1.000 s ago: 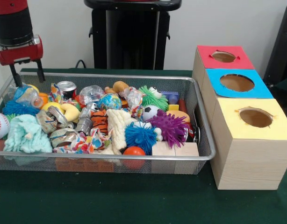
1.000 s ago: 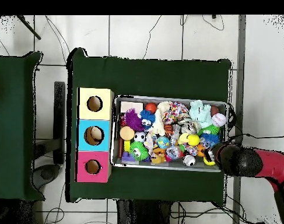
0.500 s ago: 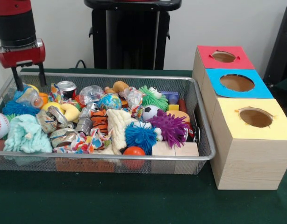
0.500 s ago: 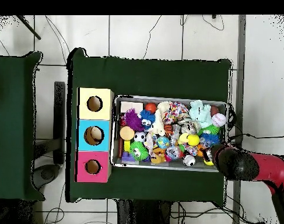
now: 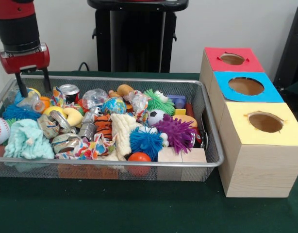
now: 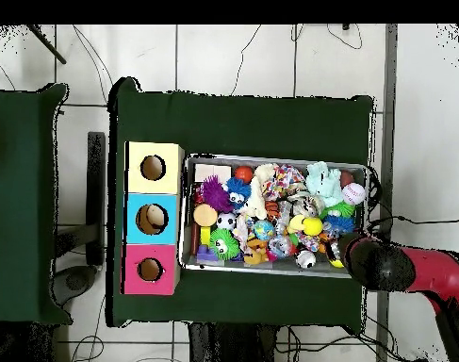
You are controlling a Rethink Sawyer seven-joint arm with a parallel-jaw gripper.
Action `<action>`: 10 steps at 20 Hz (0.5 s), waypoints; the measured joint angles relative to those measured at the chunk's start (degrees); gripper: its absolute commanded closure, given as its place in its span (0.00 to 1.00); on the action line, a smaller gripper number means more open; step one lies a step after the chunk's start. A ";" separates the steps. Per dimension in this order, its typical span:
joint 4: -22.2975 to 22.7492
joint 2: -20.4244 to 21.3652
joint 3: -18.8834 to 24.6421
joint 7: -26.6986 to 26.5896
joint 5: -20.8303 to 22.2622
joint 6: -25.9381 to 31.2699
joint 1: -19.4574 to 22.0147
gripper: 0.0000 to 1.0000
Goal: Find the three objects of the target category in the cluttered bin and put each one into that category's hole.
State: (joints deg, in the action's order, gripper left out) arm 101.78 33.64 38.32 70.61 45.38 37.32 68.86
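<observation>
Open pincer [image 5: 35,89] over bin [image 5: 115,170] corner

the room is evenly and brightly lit, with soft light from above. shadows are faint; a dim one lies under the wire bin [image 5: 207,162] on the green cloth [image 5: 139,208]. a small glint shows on the can [image 5: 69,90] just beside the gripper [image 5: 35,85]. the front view is slightly soft.

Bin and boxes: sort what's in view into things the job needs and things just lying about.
Job:
gripper, open, over the bin's corner
wire bin of mixed toys
red box, blue box, yellow box, each with a hole
Target category can't be told from the pictures.

Lying about:
black stand
cables on floor
</observation>
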 measured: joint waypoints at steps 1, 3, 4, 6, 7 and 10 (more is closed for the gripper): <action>-0.01 -0.44 0.02 0.00 -0.01 -0.02 0.10 0.00; -0.02 -1.06 0.07 0.00 -0.02 -0.06 0.30 0.00; -0.04 -1.17 0.14 0.00 -0.03 -0.08 0.40 0.00; -0.07 -1.28 0.36 0.00 -0.03 -0.20 0.67 0.00; -0.07 -1.33 0.50 0.00 -0.03 -0.21 0.87 0.00; -0.07 -1.41 0.75 0.00 -0.03 -0.24 1.29 0.00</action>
State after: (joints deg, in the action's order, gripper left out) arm 101.72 32.24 39.07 70.61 45.35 37.08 70.15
